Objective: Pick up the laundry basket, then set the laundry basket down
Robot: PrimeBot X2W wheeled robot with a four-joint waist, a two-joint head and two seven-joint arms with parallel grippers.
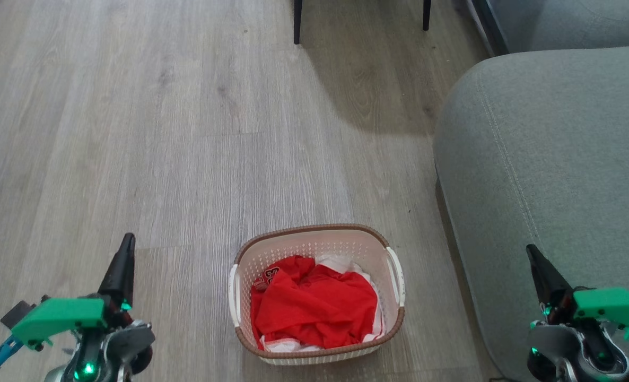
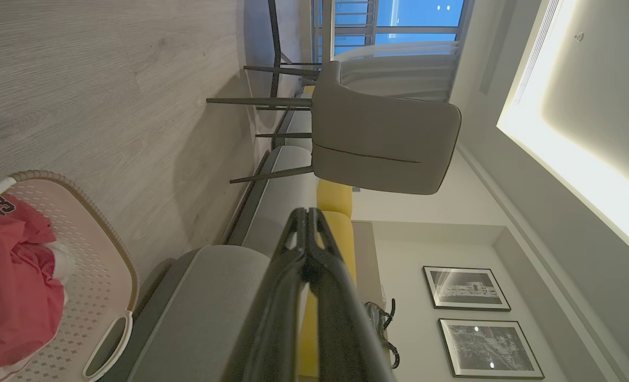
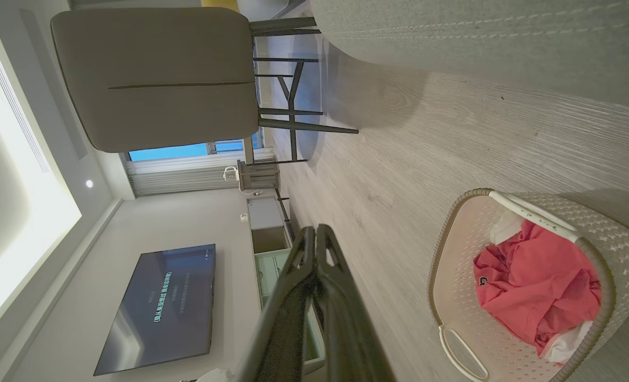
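The laundry basket (image 1: 314, 245) stands on the wood floor at the bottom centre of the head view. It is cream-white and perforated, with a brown rim, white side handles and red and white clothes inside. My left gripper (image 1: 127, 240) is shut and sits well to the basket's left, apart from it. My right gripper (image 1: 530, 250) is shut too, off to the basket's right in front of the sofa. The basket (image 2: 89, 265) lies at the lower left of the left wrist view, past the shut left gripper (image 2: 307, 213). In the right wrist view the basket (image 3: 609, 233) lies at the lower right, beside the shut right gripper (image 3: 314, 231).
A grey sofa (image 1: 548, 175) fills the right side, close to the basket's right handle. Dark chair legs (image 1: 297, 21) stand at the far end of the floor. A grey chair (image 2: 383, 138) and a wall television (image 3: 158, 307) appear in the wrist views. Open floor (image 1: 134, 132) spreads to the left.
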